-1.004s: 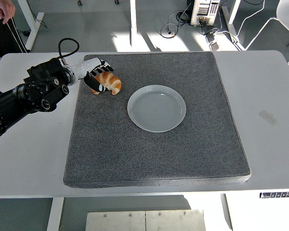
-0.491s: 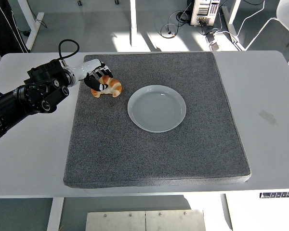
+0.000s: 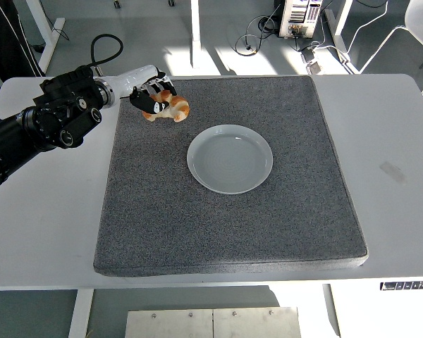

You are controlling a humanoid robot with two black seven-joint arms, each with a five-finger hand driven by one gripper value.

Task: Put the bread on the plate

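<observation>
Over the far left part of the grey mat [image 3: 225, 232], the left hand [image 3: 152, 96] has its black fingers [image 3: 160, 105] curled around the bread [image 3: 170, 110], a small golden-brown croissant whose right end pokes out past the fingertips. Whether the croissant is lifted clear of the mat or only resting on it cannot be told from this view (a small shadow sits close under it). The black left arm [image 3: 39, 130] comes in from the picture's left edge and crosses the white table [image 3: 42, 225], with a black cable [image 3: 102, 48] looping up behind the wrist. To the right of the hand and nearer the camera, the plate [image 3: 230, 158] lies flat near the middle of the mat; it is round and pale grey-white, and it stands apart from the bread, with a strip of bare mat between them. The mat covers most of the tabletop, leaving white margins on both sides, and a faint grey smudge [image 3: 393, 172] marks the table to the right. Beyond the table's far edge are desk legs, a tangle of cables [image 3: 257, 39] on the floor and a computer case [image 3: 300, 17].
</observation>
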